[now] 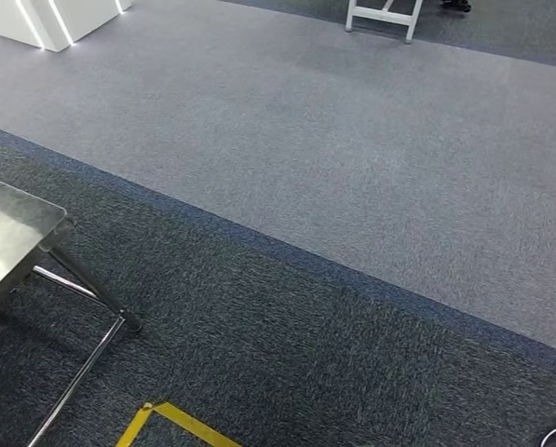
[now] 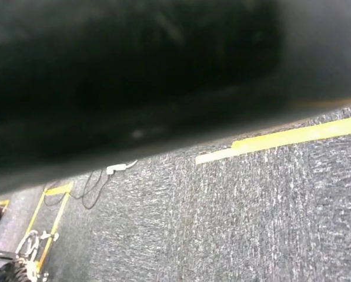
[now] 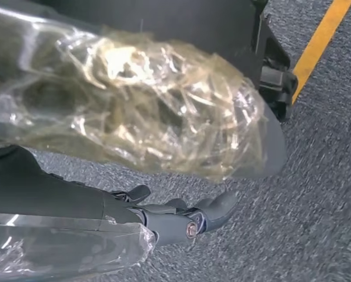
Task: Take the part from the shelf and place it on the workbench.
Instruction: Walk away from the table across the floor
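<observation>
In the right wrist view, a long piece of my own right hand is wrapped in crinkled clear plastic. It stretches across the picture above the carpet. My right hand (image 3: 182, 220) holds nothing, with dark fingers showing beneath the wrap and more plastic lying over the hand's near side. In the head view, a corner of the workbench (image 1: 7, 233) comes in at the left. It has a shiny metal top with a yellow mark and slanted metal legs (image 1: 92, 289).
Dark carpet runs into a lighter grey strip farther off. Yellow floor tape (image 1: 176, 421) lies near the bottom, and yellow floor tape (image 2: 293, 136) also shows in the left wrist view. A white frame's legs (image 1: 384, 17) and a white lit structure (image 1: 49, 19) stand far away. A white power strip with cables (image 2: 118, 169) lies on the floor.
</observation>
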Robot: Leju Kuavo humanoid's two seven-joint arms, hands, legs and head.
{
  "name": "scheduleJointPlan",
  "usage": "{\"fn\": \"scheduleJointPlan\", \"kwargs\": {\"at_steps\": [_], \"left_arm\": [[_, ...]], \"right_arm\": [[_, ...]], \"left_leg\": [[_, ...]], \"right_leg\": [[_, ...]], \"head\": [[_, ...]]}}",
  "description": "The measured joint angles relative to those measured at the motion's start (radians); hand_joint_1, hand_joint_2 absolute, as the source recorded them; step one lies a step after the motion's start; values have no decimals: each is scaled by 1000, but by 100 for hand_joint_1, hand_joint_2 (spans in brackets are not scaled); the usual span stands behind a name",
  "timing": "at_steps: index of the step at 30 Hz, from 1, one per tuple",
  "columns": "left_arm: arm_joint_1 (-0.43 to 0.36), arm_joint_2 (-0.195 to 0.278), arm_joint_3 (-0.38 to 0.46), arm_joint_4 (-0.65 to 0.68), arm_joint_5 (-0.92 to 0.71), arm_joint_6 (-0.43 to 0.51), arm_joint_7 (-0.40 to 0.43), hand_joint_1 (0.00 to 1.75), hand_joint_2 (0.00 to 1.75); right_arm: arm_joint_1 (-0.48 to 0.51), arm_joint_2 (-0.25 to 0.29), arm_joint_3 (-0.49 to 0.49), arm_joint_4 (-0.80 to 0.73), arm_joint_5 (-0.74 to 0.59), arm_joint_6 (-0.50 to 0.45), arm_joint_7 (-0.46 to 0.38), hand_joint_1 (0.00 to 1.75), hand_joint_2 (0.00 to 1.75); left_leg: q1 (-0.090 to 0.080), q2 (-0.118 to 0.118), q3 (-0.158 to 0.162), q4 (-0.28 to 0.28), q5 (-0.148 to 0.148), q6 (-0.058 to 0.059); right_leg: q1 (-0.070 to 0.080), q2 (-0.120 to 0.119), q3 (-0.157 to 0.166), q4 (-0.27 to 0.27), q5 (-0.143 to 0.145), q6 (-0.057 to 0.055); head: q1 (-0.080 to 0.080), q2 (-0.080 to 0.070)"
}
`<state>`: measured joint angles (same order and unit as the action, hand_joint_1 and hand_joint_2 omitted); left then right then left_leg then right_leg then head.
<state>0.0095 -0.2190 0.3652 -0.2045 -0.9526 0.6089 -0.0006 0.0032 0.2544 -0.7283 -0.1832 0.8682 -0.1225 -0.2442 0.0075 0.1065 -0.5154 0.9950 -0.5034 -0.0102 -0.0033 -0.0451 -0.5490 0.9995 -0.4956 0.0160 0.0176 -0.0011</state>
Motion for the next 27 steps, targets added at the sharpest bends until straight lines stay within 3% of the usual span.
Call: {"fn": "scheduleJointPlan", "kwargs": {"at_steps": [1,3,5,6,7,8,9,11,13,14,16,18,20,21,22,23,25,27], "left_arm": [[-1,0,0,0,0,0,0,0,0],[-1,-1,0,0,0,0,1,0,0],[1,-1,0,0,0,-1,1,0,0],[3,0,0,0,0,-1,2,0,0],[4,0,1,0,0,-1,3,0,0],[4,1,1,0,0,-1,4,0,0],[4,1,1,0,0,-1,5,0,0],[4,1,1,0,0,-1,6,0,0],[3,2,1,1,0,-2,6,0,0],[2,2,2,1,0,-2,7,0,0],[1,1,2,1,0,-2,7,0,0],[1,0,2,1,0,-2,7,0,0],[2,-1,2,1,0,-3,7,0,0],[3,-1,2,1,0,-3,7,0,0],[4,0,3,1,0,-4,7,0,0],[4,0,3,1,0,-4,7,0,0],[3,0,3,1,0,-4,7,0,0],[2,-1,3,1,0,-4,7,0,0]], "right_arm": [[0,0,0,0,0,0,0,0,0],[-1,1,-1,0,0,0,1,0,0],[-1,1,-1,-1,0,0,1,0,0],[-1,1,-1,-1,0,0,1,0,0],[-1,1,-1,-1,0,0,1,0,0],[-1,1,-2,-1,0,0,1,0,0],[-1,1,-2,-1,0,0,2,0,0],[-1,1,-2,-1,0,0,3,0,0],[-1,2,-3,-1,1,0,4,0,0],[-1,2,-3,-1,1,0,4,0,0],[1,2,-4,-1,1,0,5,0,0],[0,2,-4,-1,1,0,5,0,0],[-1,1,-4,-1,1,0,5,0,0],[-1,1,-4,-1,1,0,5,0,0],[-1,1,-4,-1,1,0,5,0,0],[-1,1,-5,-1,1,0,5,0,0],[-1,1,-6,-2,2,0,6,0,0],[-1,0,-6,-3,2,0,6,0,0]], "left_leg": [[3,-6,1,6,-8,-6],[6,-44,-20,63,-52,-14],[7,-85,-77,193,-118,-14],[6,-93,-106,251,-138,-14],[6,-97,-123,282,-138,-12],[6,-99,-123,274,-117,-9],[6,-105,-107,231,-79,-5],[7,-145,-56,106,-6,4],[8,-182,-26,28,13,9],[7,-185,-23,18,9,10],[6,-166,-21,8,12,18],[8,-140,-17,-3,18,28],[6,-110,-16,-6,19,32],[4,-95,-17,-6,18,33],[2,-80,-17,-6,18,34],[1,-65,-17,-6,17,34],[1,-40,-15,-5,15,32],[-4,-22,-10,-4,9,25]], "right_leg": [[-1,10,0,-1,2,-7],[-4,30,4,-6,7,-19],[-2,51,3,-5,9,-26],[-1,65,3,-5,9,-27],[1,79,3,-5,10,-28],[2,93,4,-4,10,-28],[3,108,5,-4,10,-28],[5,134,7,-1,9,-26],[3,155,-1,3,10,-17],[2,164,-7,3,12,-10],[-3,179,-19,1,16,4],[-3,147,-45,43,-10,13],[-1,85,-104,164,-70,18],[-2,67,-137,227,-94,20],[-2,56,-158,269,-104,21],[-2,50,-161,275,-97,22],[-2,30,-105,176,-42,19],[3,-18,-28,44,-4,11]], "head": [[-1,0],[-6,0],[-11,0],[-11,0],[-12,0],[-12,0],[-12,0],[-11,0],[-11,0],[-11,0],[-11,0],[-8,0],[-5,0],[-3,0],[-4,0],[-4,0],[-4,0],[-4,0]]}}
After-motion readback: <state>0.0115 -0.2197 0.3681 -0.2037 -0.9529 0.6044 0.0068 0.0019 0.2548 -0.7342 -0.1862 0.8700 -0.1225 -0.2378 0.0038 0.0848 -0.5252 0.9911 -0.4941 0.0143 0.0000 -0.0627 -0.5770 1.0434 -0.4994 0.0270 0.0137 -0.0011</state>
